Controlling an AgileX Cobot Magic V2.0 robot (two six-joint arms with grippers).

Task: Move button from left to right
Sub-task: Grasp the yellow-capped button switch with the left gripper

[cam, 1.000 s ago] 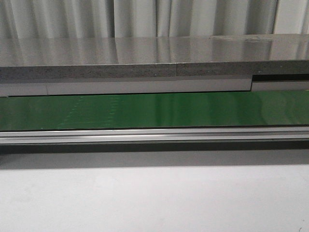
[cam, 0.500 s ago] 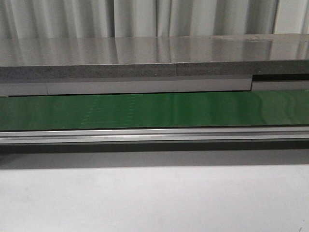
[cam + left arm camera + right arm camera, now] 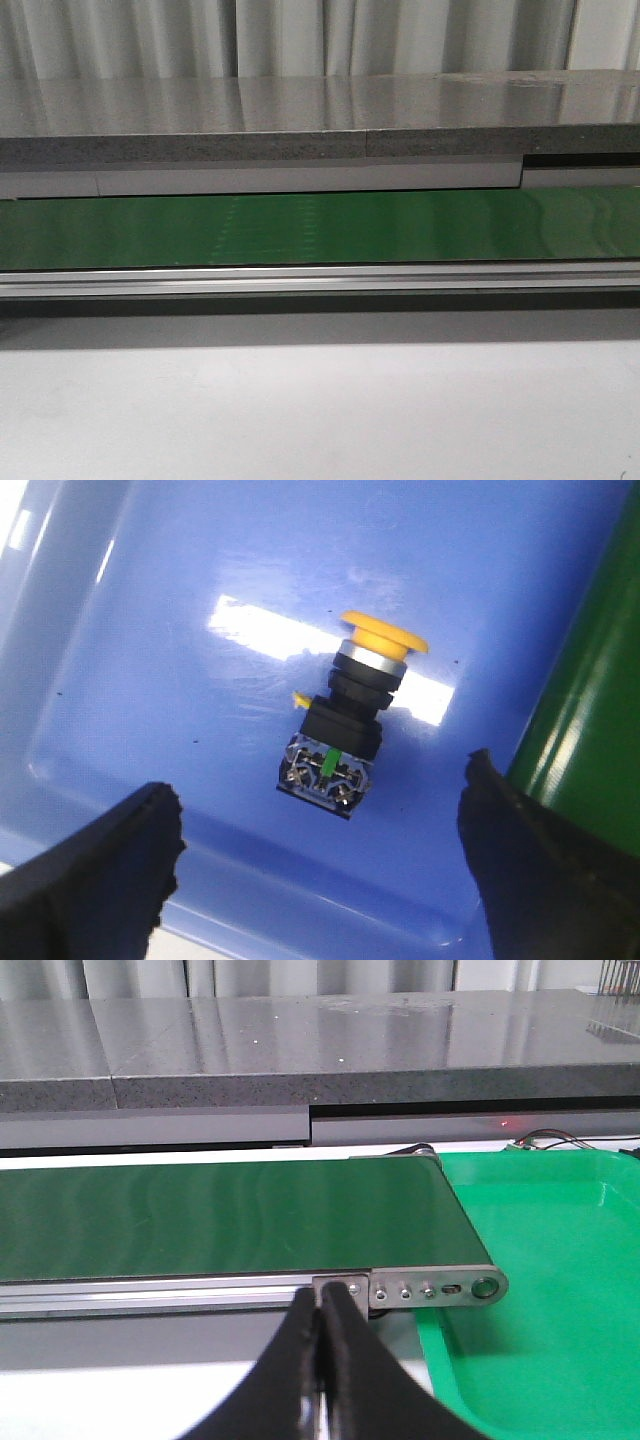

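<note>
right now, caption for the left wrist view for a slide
Open left gripper above the button lying in a blue tray.

Green tray (image 3: 540, 1260) cut off by frame edge (right side); both arms outside front view

One button (image 3: 352, 725) is counted, lying in one blue tray (image 3: 150, 660), with one green conveyor belt (image 3: 320, 228) seen across the front view and, in the right wrist view, one green tray (image 3: 540, 1260) at about 3 o'clock of the belt's end. Two grippers are counted: the left gripper (image 3: 325, 855) with two black fingers (image 3: 100, 870) spread wide apart at 4 and 8 o'clock of the button, and the right gripper (image 3: 322, 1360) with its two fingers pressed together on nothing.
</note>
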